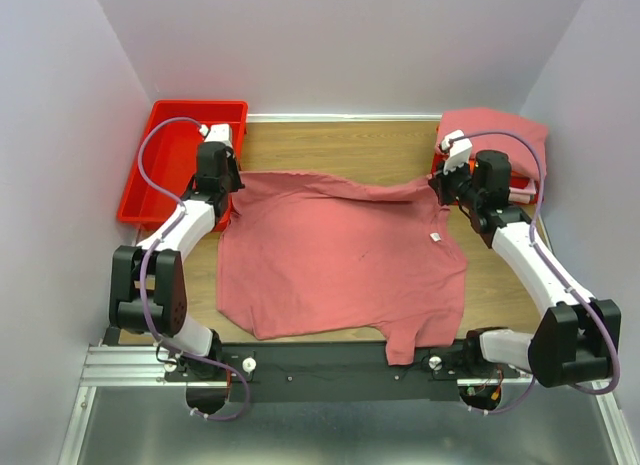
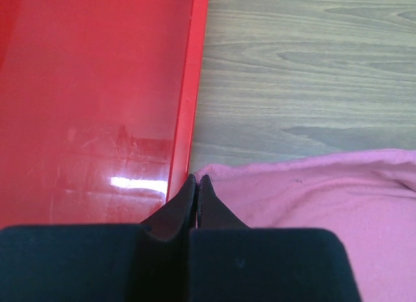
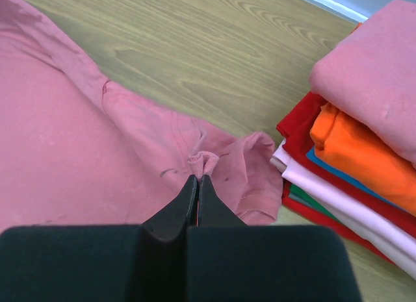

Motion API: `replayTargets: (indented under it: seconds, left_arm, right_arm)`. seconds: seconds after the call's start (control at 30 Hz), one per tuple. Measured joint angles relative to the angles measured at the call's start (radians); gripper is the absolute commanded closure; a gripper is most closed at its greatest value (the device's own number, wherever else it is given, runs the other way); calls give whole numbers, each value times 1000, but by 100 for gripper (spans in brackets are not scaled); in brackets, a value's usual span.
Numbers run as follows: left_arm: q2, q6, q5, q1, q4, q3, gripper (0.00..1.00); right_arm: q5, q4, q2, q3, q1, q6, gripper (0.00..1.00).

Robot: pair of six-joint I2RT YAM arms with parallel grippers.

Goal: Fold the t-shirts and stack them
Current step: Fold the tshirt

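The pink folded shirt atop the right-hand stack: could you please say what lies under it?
Under the pink folded shirt lie an orange layer, a red layer and a pale pink layer, with a blue edge and a green edge between. Only edges show; the rest is covered.

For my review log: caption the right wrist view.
Shut right pincer pinches an edge of the salmon t-shirt beside the folded stack.

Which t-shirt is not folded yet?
The large salmon-pink t-shirt, spread open across the table. The others lie folded in the stack at the far right, a pink one on top.
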Motion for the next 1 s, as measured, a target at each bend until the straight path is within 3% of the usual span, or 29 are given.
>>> replayTargets:
  seconds: [1.0]
  left_arm:
    - [-38, -23, 20, -14, -113, -33, 100]
  right_arm:
    - [-127, -29, -67, -64, -19, -41, 100]
